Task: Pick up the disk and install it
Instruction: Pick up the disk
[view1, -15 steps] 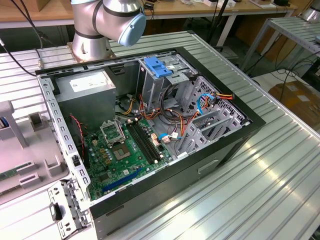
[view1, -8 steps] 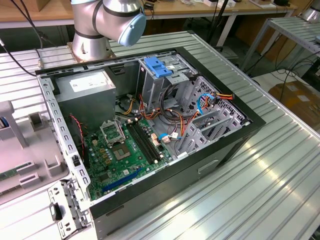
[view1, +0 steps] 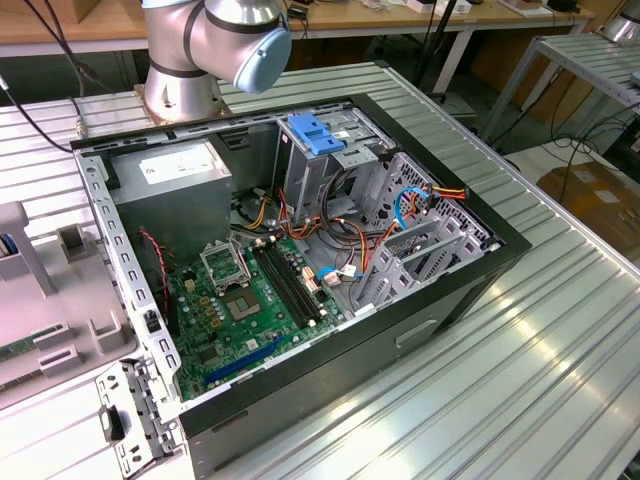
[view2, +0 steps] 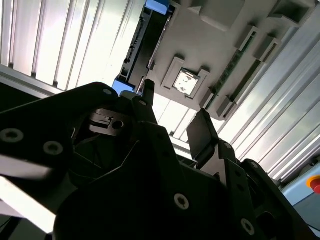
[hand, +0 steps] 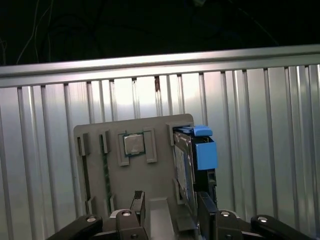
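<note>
Surface: a ribbed metal table (view1: 520, 360) carries an open computer case (view1: 300, 250) and, at the exterior view's left, a grey parts tray (view1: 60, 300).
Disk: the disk (hand: 192, 160) stands on edge in a slot of the parts tray, with its blue tab (hand: 202, 131) at the end farthest from the arm. It sits just beside the pocket that holds a processor chip (hand: 134, 144) and is well apart from the computer case.
Claw: the gripper (hand: 170, 202) hovers near the parts tray, jaws spread, with nothing between them.
Alignment: in the first wrist view one finger (hand: 205, 207) lines up with the disk itself. The gap between the jaws faces bare tray.
Stage: an approach, by the look of it; the disk is not yet grasped.
Risk at the tray: on this line a fingertip would probably strike the disk's edge and jam or tip it in its slot. An off-centre pinch might catch only a rail and let the disk twist.
Risk at the case: loose cables (view1: 400, 215) beside the drive cage (view1: 330, 160) could snag the disk on insertion.
</note>
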